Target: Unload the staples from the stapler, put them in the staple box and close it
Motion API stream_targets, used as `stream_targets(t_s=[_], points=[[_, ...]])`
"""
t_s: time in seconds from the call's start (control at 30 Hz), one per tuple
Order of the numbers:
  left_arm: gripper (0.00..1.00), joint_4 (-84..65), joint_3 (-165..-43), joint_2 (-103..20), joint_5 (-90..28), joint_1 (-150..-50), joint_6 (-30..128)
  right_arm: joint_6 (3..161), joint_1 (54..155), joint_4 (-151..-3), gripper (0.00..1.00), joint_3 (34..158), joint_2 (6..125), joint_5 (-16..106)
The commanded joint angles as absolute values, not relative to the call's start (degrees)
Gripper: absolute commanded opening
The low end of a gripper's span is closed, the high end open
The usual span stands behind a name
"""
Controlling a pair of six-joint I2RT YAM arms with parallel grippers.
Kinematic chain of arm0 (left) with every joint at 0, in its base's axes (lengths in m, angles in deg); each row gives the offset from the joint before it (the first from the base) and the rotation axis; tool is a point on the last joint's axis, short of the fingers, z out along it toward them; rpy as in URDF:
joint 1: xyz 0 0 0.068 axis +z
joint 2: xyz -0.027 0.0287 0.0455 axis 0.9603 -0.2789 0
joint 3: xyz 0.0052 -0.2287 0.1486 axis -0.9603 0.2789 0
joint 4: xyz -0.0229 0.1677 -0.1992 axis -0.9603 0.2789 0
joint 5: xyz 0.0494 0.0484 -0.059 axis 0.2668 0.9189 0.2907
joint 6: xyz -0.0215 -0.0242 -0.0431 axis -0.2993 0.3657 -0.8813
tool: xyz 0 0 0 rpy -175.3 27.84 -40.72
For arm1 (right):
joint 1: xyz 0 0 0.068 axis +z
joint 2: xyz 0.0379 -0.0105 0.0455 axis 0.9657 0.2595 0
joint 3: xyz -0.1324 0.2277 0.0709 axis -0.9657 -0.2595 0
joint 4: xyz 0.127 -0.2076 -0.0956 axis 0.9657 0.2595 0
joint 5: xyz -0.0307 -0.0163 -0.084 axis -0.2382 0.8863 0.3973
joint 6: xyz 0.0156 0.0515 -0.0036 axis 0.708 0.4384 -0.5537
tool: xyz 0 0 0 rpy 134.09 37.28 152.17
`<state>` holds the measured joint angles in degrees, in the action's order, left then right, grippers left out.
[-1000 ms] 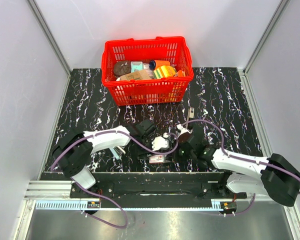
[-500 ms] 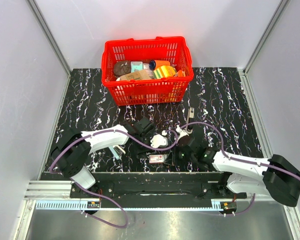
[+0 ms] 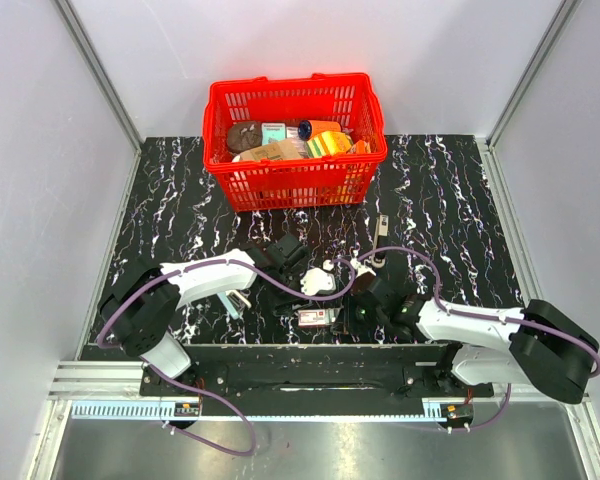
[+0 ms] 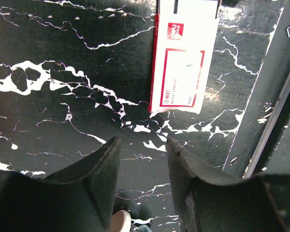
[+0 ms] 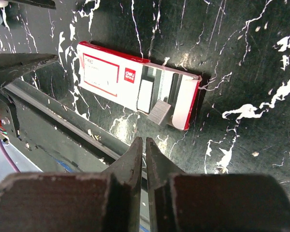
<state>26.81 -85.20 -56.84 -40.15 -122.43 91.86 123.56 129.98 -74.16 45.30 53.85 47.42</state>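
Seemingly the job is well along: a grey staple strip (image 5: 160, 113) lies on the open carton (image 5: 104, 72) by the bench's (image 3: 450, 200) near edge, close to the empty, pinched-together right gripper (image 5: 144, 145), while the stapler (image 3: 318, 282) sits right of the middle, behind the right gripper, and the left gripper's fingers are parted, any staples left inside the stapler impossible to tell.

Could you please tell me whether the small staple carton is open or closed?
Open: the carton has its end slid out, exposing the staple strips.

— What sits at the far edge of the table (image 3: 450, 200)?
— A red basket (image 3: 295, 185) of groceries, midway along.
— And by the near edge?
— A white-and-red carton (image 3: 315, 317), lying flat, one end open.
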Motion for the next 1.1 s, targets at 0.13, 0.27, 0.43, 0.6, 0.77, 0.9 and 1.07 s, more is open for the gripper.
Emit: stream_targets(t_s=[0.13, 0.27, 0.43, 0.6, 0.77, 0.9, 1.07], points=[[0.47, 26.1, -86.0, -54.4, -41.3, -122.1, 91.9, 122.2, 130.5, -74.4, 0.11, 48.2, 54.7, 49.7], [0.47, 26.1, -85.7, -54.4, -41.3, -122.1, 92.0, 122.1, 130.5, -74.4, 0.1, 48.2, 54.4, 50.0], [0.47, 26.0, -85.5, -54.3, -41.4, -122.1, 91.8, 122.5, 130.4, -75.1, 0.1, 47.8, 54.7, 51.7], [0.47, 26.0, -85.3, -54.0, -41.4, -122.1, 91.7, 121.6, 130.4, -75.4, 0.09, 48.3, 56.0, 52.3], [0.47, 26.0, -85.2, -54.0, -41.5, -122.1, 91.6, 120.9, 130.4, -76.3, 0.08, 48.4, 56.4, 52.6], [0.47, 26.0, -85.3, -54.1, -41.6, -122.1, 91.6, 121.5, 130.4, -76.4, 0.08, 47.7, 55.6, 52.2], [0.47, 25.9, -85.2, -54.0, -41.6, -122.1, 91.4, 121.1, 130.2, -76.7, 0.08, 47.4, 53.9, 52.6]])
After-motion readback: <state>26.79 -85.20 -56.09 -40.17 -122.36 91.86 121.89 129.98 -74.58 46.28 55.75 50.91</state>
